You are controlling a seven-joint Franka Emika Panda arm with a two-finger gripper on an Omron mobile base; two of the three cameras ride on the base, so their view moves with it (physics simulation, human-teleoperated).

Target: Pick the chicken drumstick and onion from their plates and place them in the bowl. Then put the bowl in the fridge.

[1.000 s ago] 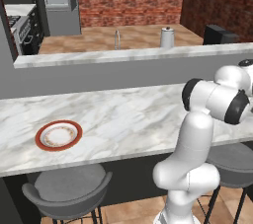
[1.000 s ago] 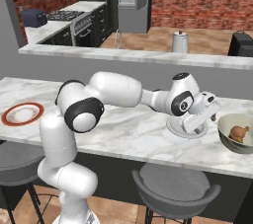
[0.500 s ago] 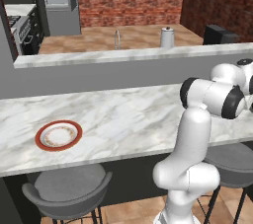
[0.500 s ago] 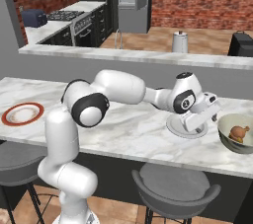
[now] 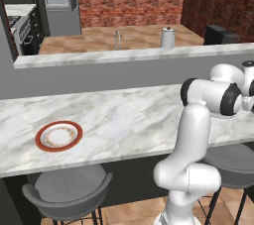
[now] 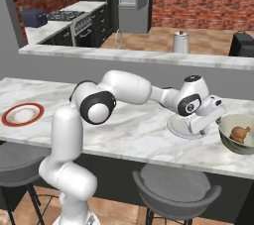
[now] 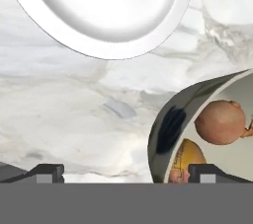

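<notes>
While I scan the left base view, I get the arm folded toward the right edge, the marble table and one red-rimmed plate far left with nothing on it. Fridge stands well back across the kitchen. Risk later, as I judge it: a long drive with a loaded bowl, so any jerk of the base could tip it or roll the food out.

Right base view: end effector sits low over a plain white plate, just beside the bowl. Drumstick lies inside the bowl. Fingers are spread wide, nothing between them. Risk: with the hand this near the rim, a sideways swing could knock the bowl toward the table's front edge.

Hand view: white plate at top, bowl lower right with a round brownish drumstick and a golden piece under it, likely the onion. Fingertips are well apart, one at each lower corner. Looks like both items are in, so next is the bowl grab. Risk: a deep smooth wall pinched at the rim may slip or tilt.

No brands, labels or readable writing in any view.
</notes>
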